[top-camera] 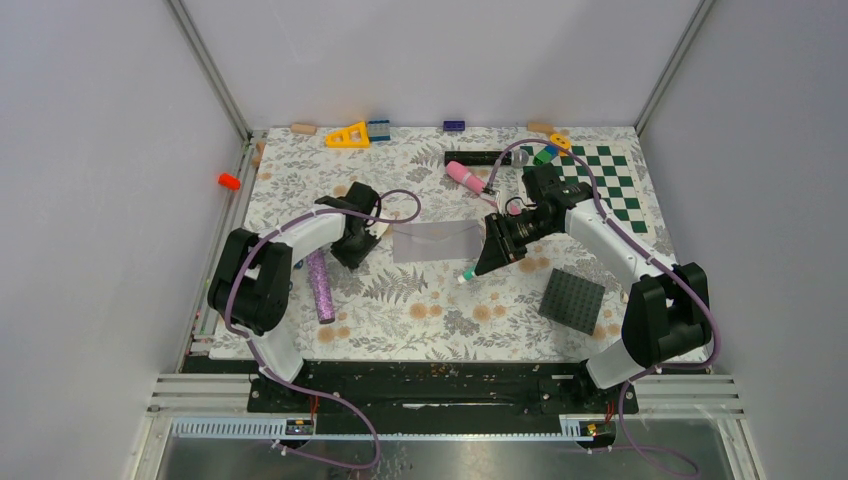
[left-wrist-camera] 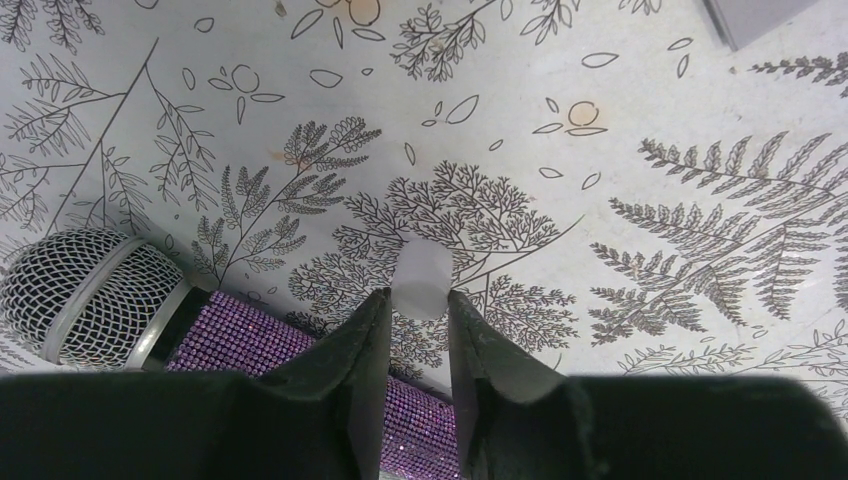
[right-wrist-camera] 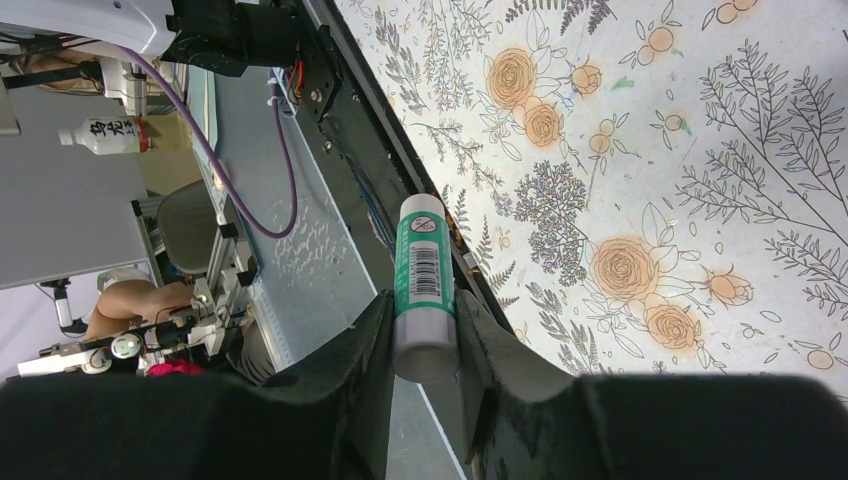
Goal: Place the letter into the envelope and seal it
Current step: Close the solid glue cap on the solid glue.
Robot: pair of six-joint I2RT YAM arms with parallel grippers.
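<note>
- Nearest on the desk [top-camera: 420,320] lie a dark grey studded plate [top-camera: 574,300] on the right and a purple glitter microphone [top-camera: 320,285] on the left. Neither has a part in the job.
- The left fingers [left-wrist-camera: 365,335] are closed on a small white cap [left-wrist-camera: 422,280], held just above the desk beside the microphone's head.
- The right fingers [right-wrist-camera: 372,345] grip a green glue stick [right-wrist-camera: 424,285] near its base. Its uncapped tip points out over the desk, just in front of the envelope's right part.
- The envelope [top-camera: 435,240] lies flat mid-desk between the two arms, touched by neither. Its flap looks folded down, though I cannot tell whether it is stuck.
- The letter shows in no view. My guess is that it already sits inside the envelope, so the insertion looks done.
- What seems left is gluing the flap, pressing it shut and recapping the stick.
- Farther off are a pink cylinder [top-camera: 465,176], a green-and-white checkerboard [top-camera: 610,185] and some toy blocks [top-camera: 348,135] along the far edge.
</note>
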